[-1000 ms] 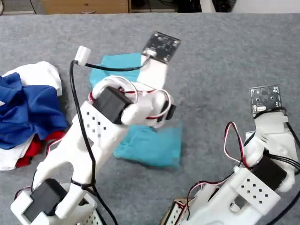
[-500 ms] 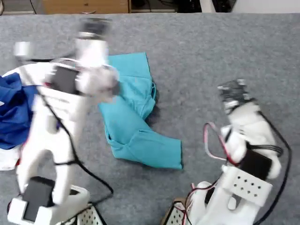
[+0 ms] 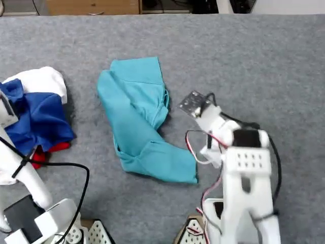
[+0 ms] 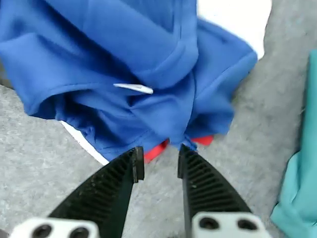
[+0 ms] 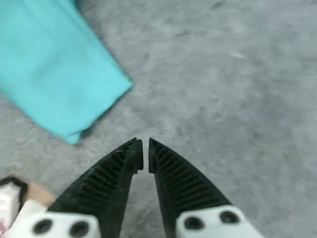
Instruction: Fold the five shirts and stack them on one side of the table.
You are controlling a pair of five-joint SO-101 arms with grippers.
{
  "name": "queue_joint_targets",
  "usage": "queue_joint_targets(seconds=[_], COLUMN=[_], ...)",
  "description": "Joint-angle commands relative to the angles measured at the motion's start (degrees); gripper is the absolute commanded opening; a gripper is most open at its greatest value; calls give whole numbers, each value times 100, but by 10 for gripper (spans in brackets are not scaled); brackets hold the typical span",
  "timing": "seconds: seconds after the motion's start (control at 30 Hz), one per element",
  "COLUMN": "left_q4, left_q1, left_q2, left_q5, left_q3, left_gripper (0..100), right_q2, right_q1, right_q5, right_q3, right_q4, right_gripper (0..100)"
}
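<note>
Your left gripper (image 4: pixel 157 161) has swung off the teal shirt (image 3: pixel 134 119) and now hangs parted and empty, with the blue shirt (image 4: pixel 114 59) just ahead of its tips. Your right gripper (image 5: pixel 145 148), all but closed on nothing, has come in beside the teal shirt's corner. That fold looks unfinished.

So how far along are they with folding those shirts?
Early. The teal shirt lies roughly folded mid-table; nothing stacked. Neither gripper holds anything: left gripper open over the blue shirt, right gripper shut over bare table. Blue shirt, white shirt and red shirt lie heaped.
</note>
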Motion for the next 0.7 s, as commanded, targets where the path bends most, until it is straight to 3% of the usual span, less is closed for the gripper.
queue_joint_targets(seconds=[0.0, 0.2, 0.37, 0.67], left_q4=[9, 9, 9, 9], left_q1=[-88, -123, -114, -114], left_q2=[-66, -48, -66, -66], left_q5=[-193, -202, -202, -202], left_q3=[220, 448, 413, 413], left_gripper=[114, 114, 114, 114], right_q2=[980, 2114, 2167, 2220], right_q1=[-224, -655, -1024, -1640], right_q5=[-53, -651, -1099, -1618], right_q3=[-716, -1323, -1305, -734], right_q4=[202, 352, 308, -510], right_gripper=[41, 57, 193, 196])
